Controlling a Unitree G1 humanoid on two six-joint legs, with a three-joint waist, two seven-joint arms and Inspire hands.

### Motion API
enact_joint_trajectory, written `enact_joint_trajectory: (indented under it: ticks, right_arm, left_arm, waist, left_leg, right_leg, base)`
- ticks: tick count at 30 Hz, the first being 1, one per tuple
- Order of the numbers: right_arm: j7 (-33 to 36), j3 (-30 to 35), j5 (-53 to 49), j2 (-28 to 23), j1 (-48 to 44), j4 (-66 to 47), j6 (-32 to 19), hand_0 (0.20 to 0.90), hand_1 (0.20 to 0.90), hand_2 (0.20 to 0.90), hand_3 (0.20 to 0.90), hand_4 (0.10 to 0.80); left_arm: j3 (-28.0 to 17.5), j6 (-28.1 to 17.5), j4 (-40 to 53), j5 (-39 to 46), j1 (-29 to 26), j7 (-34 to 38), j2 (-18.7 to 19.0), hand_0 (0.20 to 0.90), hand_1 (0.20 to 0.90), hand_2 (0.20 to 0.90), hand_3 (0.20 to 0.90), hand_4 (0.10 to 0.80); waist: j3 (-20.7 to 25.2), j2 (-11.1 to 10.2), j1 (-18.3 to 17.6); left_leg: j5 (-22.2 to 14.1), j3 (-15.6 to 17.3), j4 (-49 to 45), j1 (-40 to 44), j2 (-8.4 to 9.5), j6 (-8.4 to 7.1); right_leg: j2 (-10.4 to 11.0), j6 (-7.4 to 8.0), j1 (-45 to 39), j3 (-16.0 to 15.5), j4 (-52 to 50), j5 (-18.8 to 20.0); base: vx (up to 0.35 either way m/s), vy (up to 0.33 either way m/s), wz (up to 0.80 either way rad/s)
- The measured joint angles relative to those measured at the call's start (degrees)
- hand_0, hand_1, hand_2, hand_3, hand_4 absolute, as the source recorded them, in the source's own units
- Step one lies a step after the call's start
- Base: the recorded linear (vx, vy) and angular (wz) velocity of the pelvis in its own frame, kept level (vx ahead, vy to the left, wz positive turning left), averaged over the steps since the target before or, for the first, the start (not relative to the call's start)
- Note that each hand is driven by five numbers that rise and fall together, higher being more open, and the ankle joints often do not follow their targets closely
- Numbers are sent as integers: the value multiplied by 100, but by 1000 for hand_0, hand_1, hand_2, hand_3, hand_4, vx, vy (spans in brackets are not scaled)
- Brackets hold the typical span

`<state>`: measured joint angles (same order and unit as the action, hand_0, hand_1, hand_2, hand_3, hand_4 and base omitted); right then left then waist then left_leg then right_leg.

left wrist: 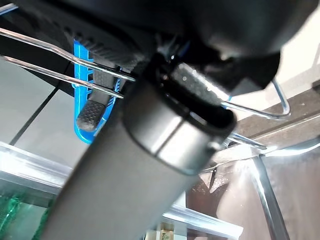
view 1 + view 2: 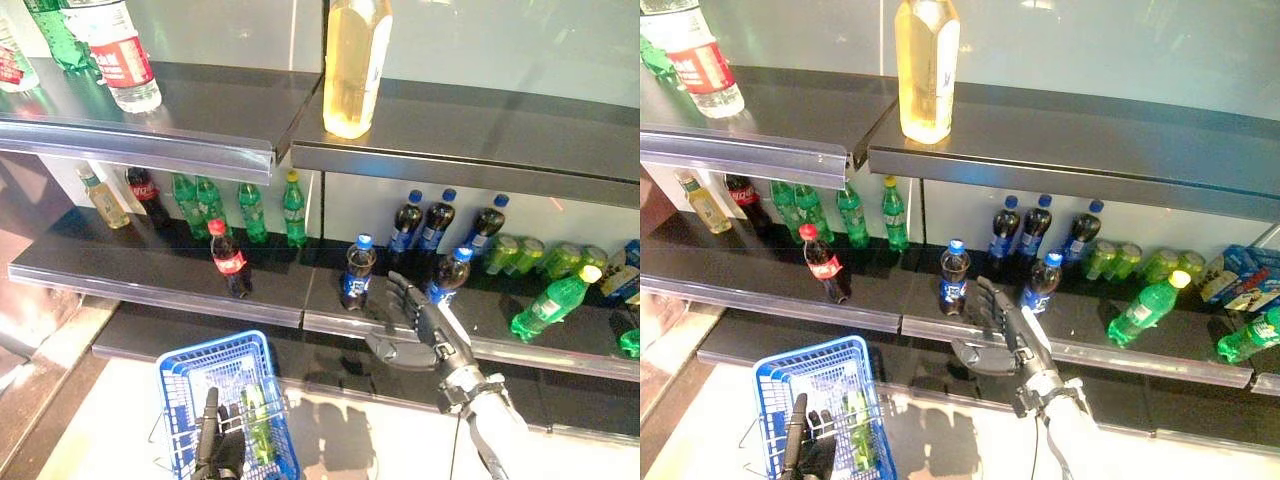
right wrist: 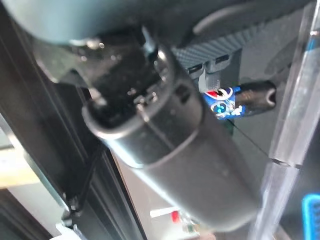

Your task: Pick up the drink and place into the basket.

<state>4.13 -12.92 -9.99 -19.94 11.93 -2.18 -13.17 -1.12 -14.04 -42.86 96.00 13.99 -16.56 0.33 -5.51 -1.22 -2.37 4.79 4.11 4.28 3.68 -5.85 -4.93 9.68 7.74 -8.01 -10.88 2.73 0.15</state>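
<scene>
A dark drink bottle with a blue cap and blue label [image 2: 357, 272] stands at the front of the middle shelf; it also shows in the right wrist view [image 3: 225, 102]. My right hand [image 2: 415, 318] is open, fingers spread, just right of that bottle and in front of a second dark bottle with a blue cap [image 2: 449, 275], touching neither. My left hand [image 2: 218, 445] is shut on the wire handles [image 1: 60, 75] of the blue basket [image 2: 215, 352], which hangs low at the left. A green bottle [image 2: 258, 420] lies in the basket.
A red-capped cola bottle [image 2: 230, 260] stands left of the target, with green bottles [image 2: 250, 210] behind it. More dark bottles [image 2: 430, 225], green cans [image 2: 520, 252] and a standing green bottle [image 2: 555, 300] are at the right. The upper shelf [image 2: 240, 150] overhangs, bearing a tall yellow bottle [image 2: 355, 65].
</scene>
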Motion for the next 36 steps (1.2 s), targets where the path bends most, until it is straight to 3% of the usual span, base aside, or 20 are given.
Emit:
enact_joint_trajectory:
  ticks: [2, 5, 10, 16, 19, 20, 22, 27, 36]
  right_arm:
    - [732, -84, 30, 18, -97, 23, 0, 900, 900, 900, 900, 800]
    - [1309, -90, 106, 20, -262, 56, -1, 900, 900, 900, 900, 800]
    - [1709, -60, 111, 17, -290, 68, -1, 900, 900, 900, 900, 800]
    - [2254, -234, 188, 28, -891, 218, 32, 900, 900, 900, 900, 800]
    - [2326, -247, 217, 60, -967, 242, 32, 900, 900, 900, 900, 800]
    - [2778, -266, 330, 260, -1315, 301, 33, 900, 900, 900, 900, 800]
    - [2778, -266, 330, 260, -1315, 301, 33, 900, 900, 900, 900, 800]
    - [3353, -256, 436, 391, -2051, 338, 160, 900, 900, 900, 900, 800]
    - [4006, -150, 488, 430, -3261, 389, 457, 900, 900, 900, 900, 800]
  left_arm:
    - [222, -7, 20, 2, -60, 5, 16, 300, 300, 300, 200, 100]
    - [286, -13, 58, 2, -150, 4, -3, 300, 300, 300, 200, 100]
    - [295, -72, 78, 6, -285, 15, -18, 300, 300, 300, 200, 100]
    - [493, -232, 361, 22, -798, -13, 9, 300, 300, 300, 200, 100]
    - [492, -280, 361, 22, -861, -26, 4, 300, 300, 300, 200, 100]
    - [490, -438, 413, 22, -1106, -63, 14, 300, 300, 300, 200, 100]
    - [490, -438, 413, 22, -1106, -63, 14, 300, 300, 300, 200, 100]
    - [535, -500, 584, 81, -1568, -250, 15, 300, 300, 300, 200, 100]
    - [620, -485, 555, 122, -1902, -325, 29, 300, 300, 300, 200, 100]
  waist:
    - [-91, 99, 64]
    - [-328, 196, 46]
    - [-599, 232, 53]
    - [-1368, 332, 237]
    - [-1418, 314, 243]
    - [-1598, 243, 297]
    - [-1598, 243, 297]
    - [-2150, 298, 388]
    - [-2403, 388, 548]
  left_leg:
    - [-11, -14, -99, -96, 69, 22]
    - [-66, -11, -315, -256, 152, 94]
    - [-89, -10, -538, -534, 201, 128]
    - [-215, -16, -1187, -1096, 241, 177]
    - [-221, -17, -1227, -1130, 240, 177]
    - [-225, -30, -1403, -1337, 240, 179]
    - [-225, -30, -1403, -1337, 240, 179]
    - [-343, -81, -1968, -1921, 240, 198]
    - [-336, -150, -2163, -2329, 215, 187]
  right_leg:
    - [69, 43, 164, 0, -298, -121]
    - [190, 89, 339, 9, -596, -229]
    - [267, 105, 627, 18, -873, -296]
    - [401, 78, 1125, 40, -1486, -463]
    - [430, 72, 1159, 42, -1547, -494]
    - [434, 45, 1398, 47, -1829, -556]
    - [434, 45, 1398, 47, -1829, -556]
    - [486, 24, 1951, 164, -2323, -653]
    - [476, -10, 2343, 187, -2461, -618]
  base:
    - [-7, 57, 10]
    - [14, 56, 7]
    - [-2, 37, 6]
    - [-31, 14, 7]
    - [-32, -3, 4]
    - [-10, 0, 5]
    - [-57, 7, 4]
    - [-120, 21, 0]
    - [-88, -15, 0]
